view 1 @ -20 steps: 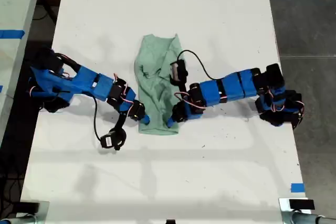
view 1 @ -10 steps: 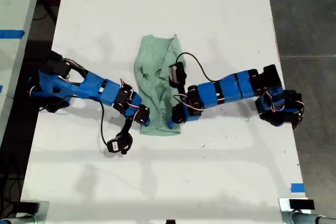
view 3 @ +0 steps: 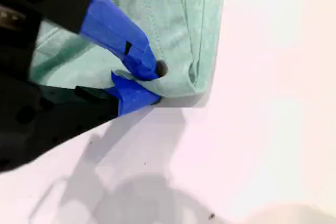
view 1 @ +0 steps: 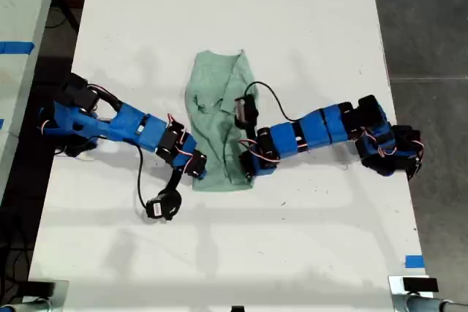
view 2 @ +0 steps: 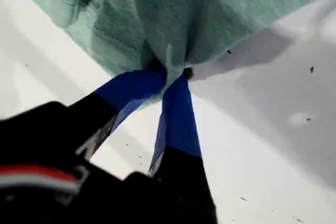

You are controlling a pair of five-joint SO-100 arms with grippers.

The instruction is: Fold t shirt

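The pale mint-green t shirt (view 1: 216,107) lies lengthwise in the middle of the white table (view 1: 307,27), wrinkled and narrowed. My first gripper (view 1: 199,172), on the arm from the exterior view's left, is shut on the shirt's near corner. In the first wrist view the t shirt (view 2: 210,3) bunches into my first gripper (view 2: 170,73) and hangs a little off the table. My second gripper (view 1: 246,169), on the arm from the exterior view's right, is shut on the other near corner. The second wrist view shows my second gripper (view 3: 157,81) pinching the t shirt (view 3: 173,19) at its hem.
Both blue arms lie low across the table, each with a black cable looping by it. A blue tape mark (view 1: 414,261) sits near the table's edge at the exterior view's right. Dark floor lies beyond that edge. A second surface with blue tape (view 1: 16,47) stands at the exterior view's left.
Both grippers have closed on the shirt's near hem. The first arm stretched out and its wrist camera swung lower; the second arm reached further toward the exterior view's left.
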